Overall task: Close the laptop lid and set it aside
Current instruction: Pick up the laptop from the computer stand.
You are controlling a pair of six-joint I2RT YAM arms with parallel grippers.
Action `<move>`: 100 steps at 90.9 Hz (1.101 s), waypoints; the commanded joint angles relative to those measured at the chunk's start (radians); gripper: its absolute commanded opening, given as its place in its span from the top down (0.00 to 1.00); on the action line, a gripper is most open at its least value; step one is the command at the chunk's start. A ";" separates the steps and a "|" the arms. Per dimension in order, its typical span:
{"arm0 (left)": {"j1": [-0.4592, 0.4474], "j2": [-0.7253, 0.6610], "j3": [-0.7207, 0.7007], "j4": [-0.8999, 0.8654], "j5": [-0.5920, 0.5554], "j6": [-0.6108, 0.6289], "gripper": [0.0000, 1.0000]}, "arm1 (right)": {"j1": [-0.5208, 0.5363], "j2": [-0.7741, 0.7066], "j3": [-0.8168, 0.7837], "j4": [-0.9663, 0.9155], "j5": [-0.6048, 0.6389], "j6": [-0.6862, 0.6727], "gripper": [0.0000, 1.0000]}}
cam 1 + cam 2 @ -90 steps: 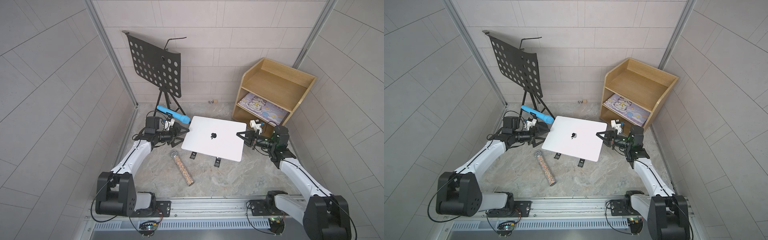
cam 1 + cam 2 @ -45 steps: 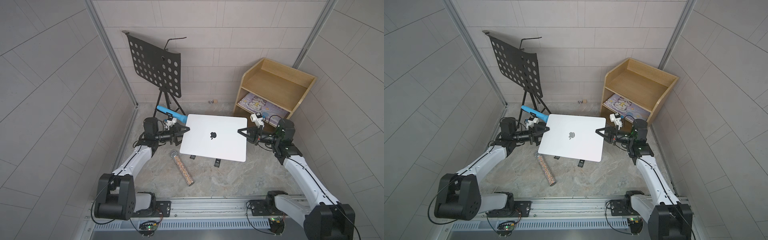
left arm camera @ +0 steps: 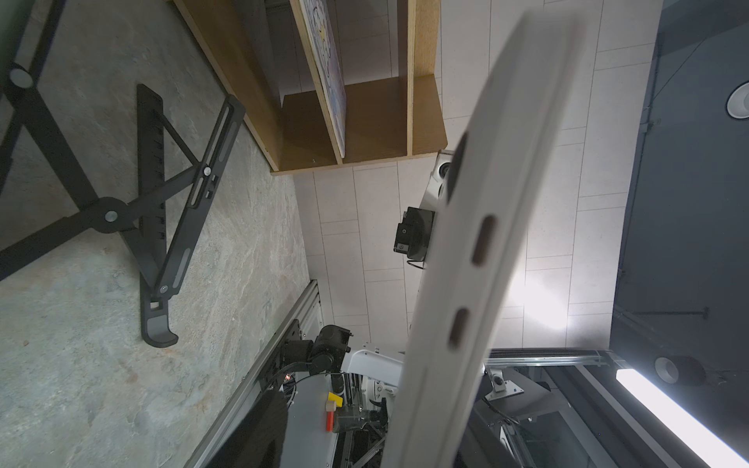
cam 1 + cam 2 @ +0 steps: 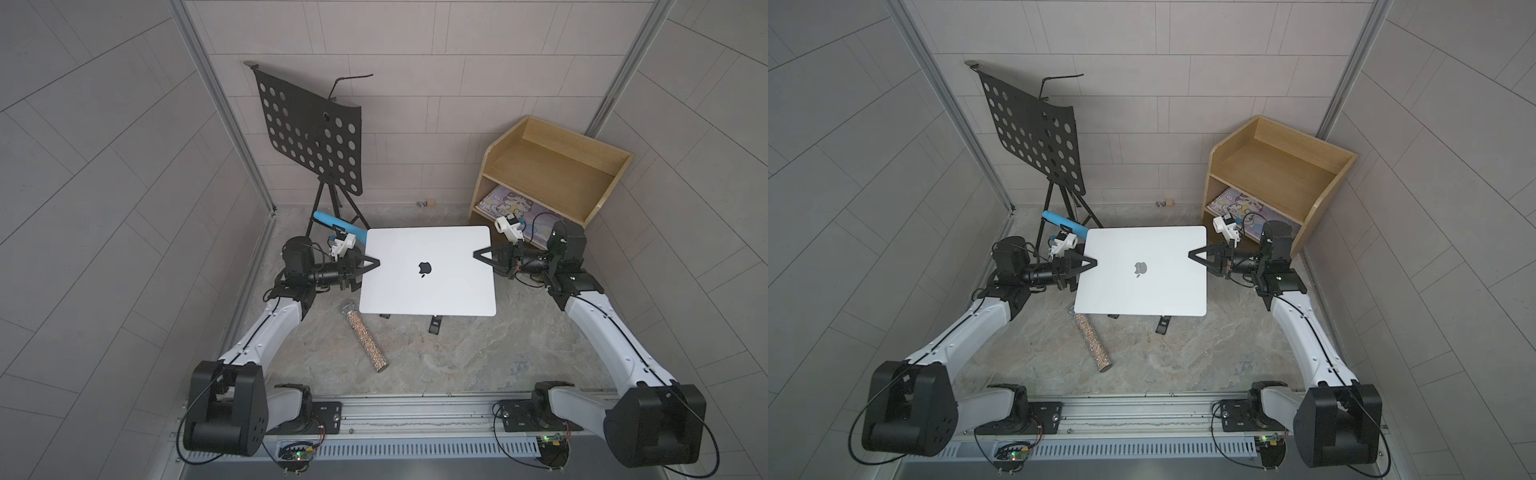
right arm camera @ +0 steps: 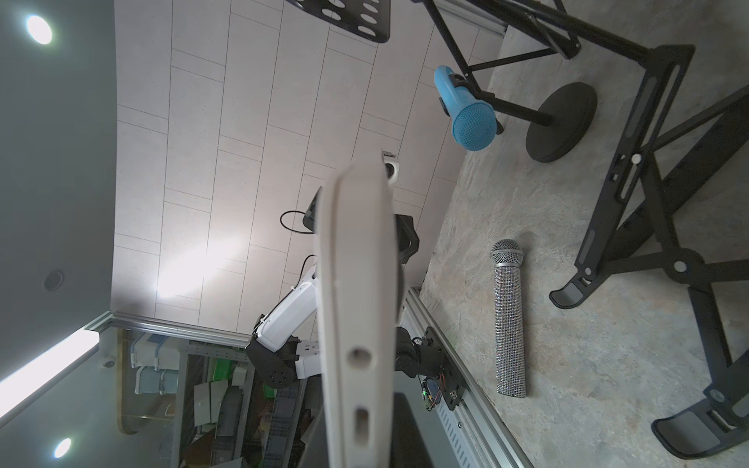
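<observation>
Right hand [image 4: 478,255] pinches the closed laptop [image 4: 428,291]; left hand [image 4: 376,262] straddles its opposite edge, grip unclear; paired to carry it level above the stand [image 4: 435,324].

laptop [image 4: 415,253]: smooth matt silver-white shell; shelf [image 4: 548,164]: pale wood; microphone [image 4: 365,340]: glittery studded barrel; tabletop [image 4: 478,357]: mottled stone-look, matt

Both top views looked steeply down from above the base rail [image 4: 415,409], covering the whole floor [image 4: 478,361]. Each wrist camera sat close to a side edge of the laptop [image 3: 486,202], facing across the scene; both showed the folding stand [image 3: 109,214].
</observation>
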 commanded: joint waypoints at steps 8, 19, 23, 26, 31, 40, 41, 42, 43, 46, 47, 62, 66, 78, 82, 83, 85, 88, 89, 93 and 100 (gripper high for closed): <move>-0.012 -0.033 -0.012 0.021 0.040 0.031 0.42 | 0.013 0.006 0.076 0.028 -0.124 -0.027 1.00; -0.021 -0.038 -0.008 0.028 0.047 0.024 0.45 | 0.014 0.026 0.097 0.018 -0.137 -0.032 1.00; -0.023 -0.037 -0.007 0.038 0.049 0.017 0.47 | 0.013 0.030 0.104 0.004 -0.140 -0.042 1.00; -0.025 -0.038 -0.008 0.044 0.049 0.013 0.50 | 0.013 0.031 0.110 -0.010 -0.142 -0.052 1.00; -0.025 -0.039 -0.007 0.052 0.050 0.004 0.52 | 0.013 0.031 0.111 -0.026 -0.143 -0.065 1.00; -0.026 -0.039 -0.004 0.062 0.051 -0.004 0.54 | 0.008 0.024 0.101 -0.036 -0.144 -0.073 1.00; -0.026 -0.037 -0.004 0.063 0.051 -0.006 0.54 | 0.007 0.023 0.100 -0.036 -0.144 -0.073 1.00; -0.026 -0.037 -0.004 0.064 0.051 -0.007 0.54 | 0.007 0.022 0.098 -0.036 -0.145 -0.073 1.00; -0.026 -0.037 -0.004 0.066 0.051 -0.008 0.55 | 0.007 0.020 0.098 -0.037 -0.144 -0.074 1.00; -0.026 -0.037 -0.004 0.073 0.051 -0.013 0.56 | 0.006 0.018 0.095 -0.041 -0.145 -0.076 1.00; -0.026 -0.036 -0.004 0.076 0.051 -0.014 0.57 | 0.005 0.017 0.095 -0.042 -0.145 -0.077 1.00; -0.032 -0.027 -0.004 0.146 0.055 -0.065 0.65 | 0.005 0.008 0.084 -0.054 -0.145 -0.089 1.00; -0.033 -0.024 -0.002 0.159 0.055 -0.078 0.69 | 0.005 0.008 0.081 -0.055 -0.145 -0.089 1.00; -0.038 -0.023 0.000 0.184 0.059 -0.103 0.85 | 0.002 0.011 0.083 -0.057 -0.145 -0.090 1.00; -0.039 -0.023 0.001 0.204 0.060 -0.121 0.91 | 0.000 0.013 0.086 -0.058 -0.143 -0.090 1.00; -0.039 -0.023 0.001 0.210 0.060 -0.127 0.92 | 0.000 0.014 0.086 -0.057 -0.143 -0.090 1.00; -0.039 -0.022 0.001 0.220 0.061 -0.137 0.95 | -0.002 0.014 0.087 -0.057 -0.142 -0.089 1.00; -0.038 -0.021 0.001 0.240 0.061 -0.155 0.98 | -0.004 0.016 0.088 -0.058 -0.138 -0.088 1.00; -0.038 -0.020 0.000 0.246 0.061 -0.161 0.99 | -0.005 0.017 0.090 -0.058 -0.138 -0.088 1.00; -0.039 -0.019 0.002 0.272 0.061 -0.186 1.00 | -0.008 0.020 0.093 -0.058 -0.133 -0.086 1.00; -0.039 -0.013 0.004 0.322 0.060 -0.238 1.00 | -0.012 0.024 0.102 -0.060 -0.122 -0.076 0.91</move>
